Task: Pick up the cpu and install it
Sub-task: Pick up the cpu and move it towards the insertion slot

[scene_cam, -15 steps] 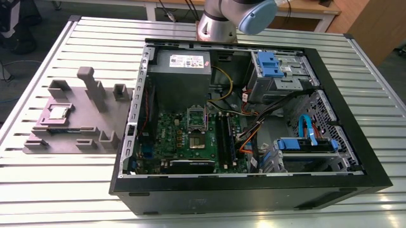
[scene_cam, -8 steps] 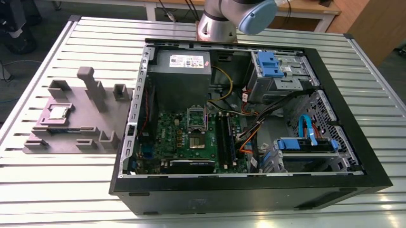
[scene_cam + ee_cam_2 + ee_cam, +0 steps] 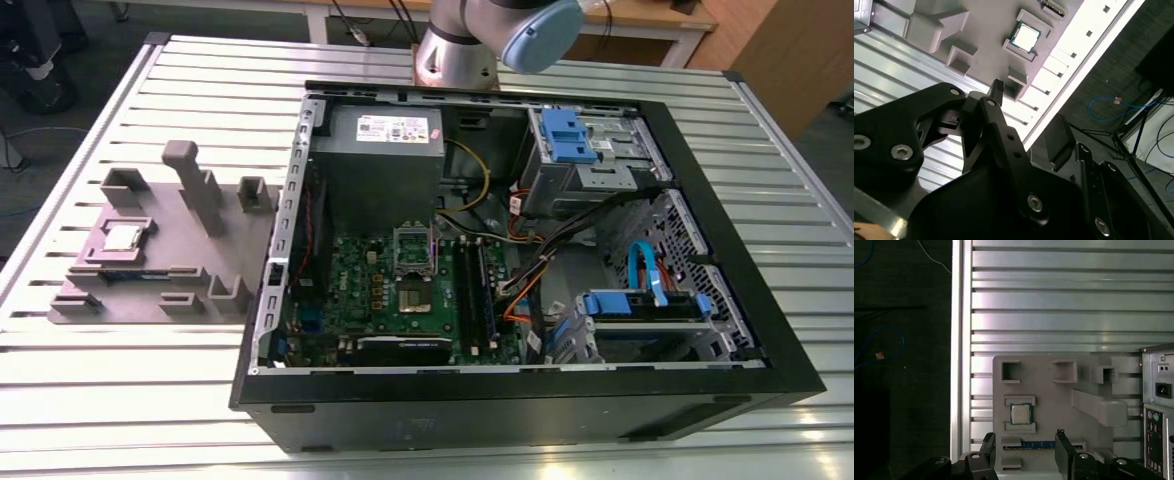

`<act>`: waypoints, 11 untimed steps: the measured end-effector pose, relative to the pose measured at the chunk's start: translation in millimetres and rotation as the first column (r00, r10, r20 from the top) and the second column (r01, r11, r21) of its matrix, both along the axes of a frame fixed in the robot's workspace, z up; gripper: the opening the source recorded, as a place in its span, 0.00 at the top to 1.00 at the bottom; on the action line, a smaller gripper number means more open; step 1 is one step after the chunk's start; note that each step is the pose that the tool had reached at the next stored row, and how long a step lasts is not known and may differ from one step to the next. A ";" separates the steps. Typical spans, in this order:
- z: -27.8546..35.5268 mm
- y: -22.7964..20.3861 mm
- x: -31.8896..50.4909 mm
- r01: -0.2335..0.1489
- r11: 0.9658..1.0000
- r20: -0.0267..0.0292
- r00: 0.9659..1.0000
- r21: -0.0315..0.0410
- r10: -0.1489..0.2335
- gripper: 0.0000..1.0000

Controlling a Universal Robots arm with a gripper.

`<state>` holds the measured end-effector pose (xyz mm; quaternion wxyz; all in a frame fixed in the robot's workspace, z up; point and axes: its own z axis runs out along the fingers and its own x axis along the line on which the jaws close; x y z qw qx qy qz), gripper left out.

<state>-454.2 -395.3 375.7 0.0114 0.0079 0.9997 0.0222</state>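
Note:
The cpu (image 3: 124,237) is a small silver square lying flat in a recess of the mauve-grey tray (image 3: 160,295), on the exterior view's left beside the open computer case (image 3: 534,400). Both wrist views show the cpu (image 3: 1020,413) (image 3: 1026,37) well below the camera, still seated in its recess. My gripper (image 3: 1025,441) (image 3: 1031,110) hangs high above the tray, open, with nothing between its black fingers (image 3: 990,442). In the case, the metal-framed socket (image 3: 414,255) sits on the green motherboard (image 3: 354,290).
Upright blocks (image 3: 194,185) rise from the tray near the cpu. The case holds a power supply (image 3: 380,135), blue drive brackets (image 3: 641,300) and loose cables (image 3: 534,270). The slatted metal table (image 3: 200,70) ends close to the tray, with dark floor and cables (image 3: 884,350) beyond its edge.

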 end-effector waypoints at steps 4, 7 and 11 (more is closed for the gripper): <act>-0.7 0.0 -1.2 -0.001 1.000 0.000 1.000 0.000 0.001 0.41; -1.3 0.0 -1.3 -0.001 1.000 0.000 1.000 0.000 0.001 0.41; -2.1 0.0 -1.3 0.000 1.000 0.000 1.000 0.000 0.000 0.41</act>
